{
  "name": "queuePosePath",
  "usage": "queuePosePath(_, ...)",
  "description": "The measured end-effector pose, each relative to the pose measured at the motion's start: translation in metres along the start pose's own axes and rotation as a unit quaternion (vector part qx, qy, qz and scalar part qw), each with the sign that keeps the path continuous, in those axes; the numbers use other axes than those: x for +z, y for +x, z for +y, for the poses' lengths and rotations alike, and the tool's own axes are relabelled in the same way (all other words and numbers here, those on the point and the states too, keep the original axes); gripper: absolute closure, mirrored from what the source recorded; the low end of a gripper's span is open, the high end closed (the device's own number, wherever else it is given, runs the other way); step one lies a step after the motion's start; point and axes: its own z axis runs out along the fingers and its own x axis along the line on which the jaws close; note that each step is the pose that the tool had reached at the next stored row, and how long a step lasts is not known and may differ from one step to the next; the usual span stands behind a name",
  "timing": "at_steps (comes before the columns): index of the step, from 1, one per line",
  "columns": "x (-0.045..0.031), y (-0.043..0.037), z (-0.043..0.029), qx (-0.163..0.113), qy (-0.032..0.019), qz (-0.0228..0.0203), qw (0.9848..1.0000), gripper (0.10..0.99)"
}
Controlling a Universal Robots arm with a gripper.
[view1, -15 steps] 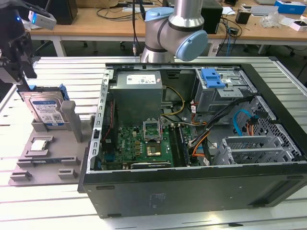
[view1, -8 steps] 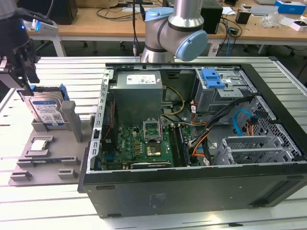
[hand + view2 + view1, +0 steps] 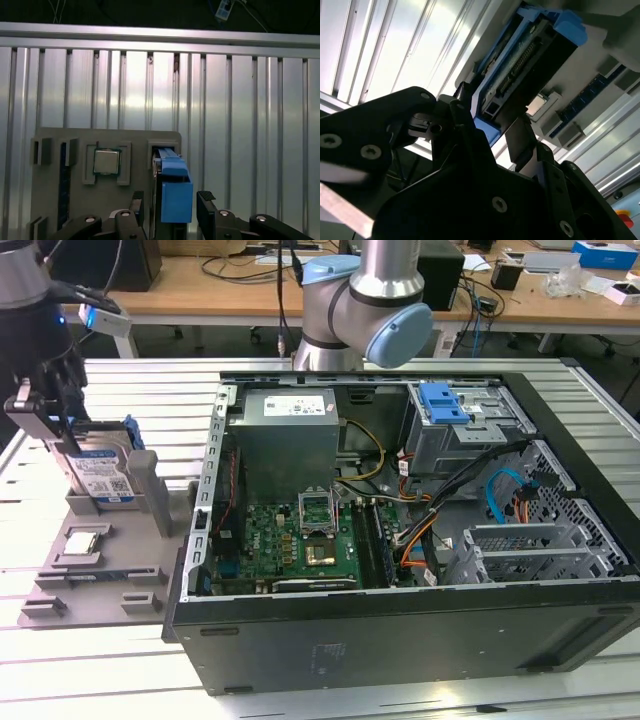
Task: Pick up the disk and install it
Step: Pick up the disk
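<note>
One hand (image 3: 48,425) at the exterior view's left straddles the upright disk (image 3: 103,478), jaws apart with slim gaps either side. It stands in a grey holder (image 3: 110,575) on the tabletop (image 3: 140,390); the open computer case (image 3: 400,645) lies rightward.

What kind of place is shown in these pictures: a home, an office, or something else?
Probably a robotics laboratory or test workshop. A silver and blue robot arm rises behind an open black computer case on a ribbed aluminium table, and wooden desks with cables stand further back.
</note>
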Motion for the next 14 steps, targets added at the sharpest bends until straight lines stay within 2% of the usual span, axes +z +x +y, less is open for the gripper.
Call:
queuePosePath(6, 0.0152, -0.0005, -0.0009, 0.000, -0.0001, 0.0000, 1.0000, 0.545)
queuePosePath(10, 0.0209, -0.0011, -0.0012, 0.000, -0.0002, 0.0000, 1.0000, 0.545)
queuePosePath(11, 0.0228, -0.0055, -0.0006, 0.000, 0.0001, -0.0004, 1.0000, 0.545)
queuePosePath(12, 0.0199, -0.0056, 0.0012, 0.000, 0.0020, 0.0012, 1.0000, 0.545)
queuePosePath(14, 0.0168, -0.0056, 0.0018, 0.000, 0.0026, 0.0049, 1.0000, 0.545)
